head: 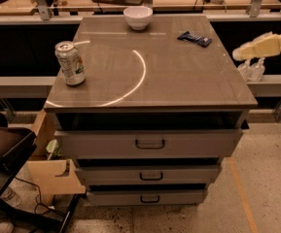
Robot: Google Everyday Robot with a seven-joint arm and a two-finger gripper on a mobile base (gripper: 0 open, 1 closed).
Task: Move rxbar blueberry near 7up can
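The rxbar blueberry (pixel 194 38) is a flat dark navy wrapper lying at the far right of the cabinet top. The 7up can (pixel 70 63) stands upright near the left edge, silver with a white and green label. My cream gripper (pixel 251 70) points in nearly level toward the cabinet's far right corner. Its cream fingers point left and hold nothing. It is to the right of the bar and nearer the front, apart from it.
A white bowl (pixel 138 17) stands at the far middle of the grey cabinet top (pixel 179 81). The cabinet has three drawers (pixel 149 143). Shelving and cables run behind. A cardboard box (pixel 52 176) and a dark chair (pixel 4 144) sit at lower left.
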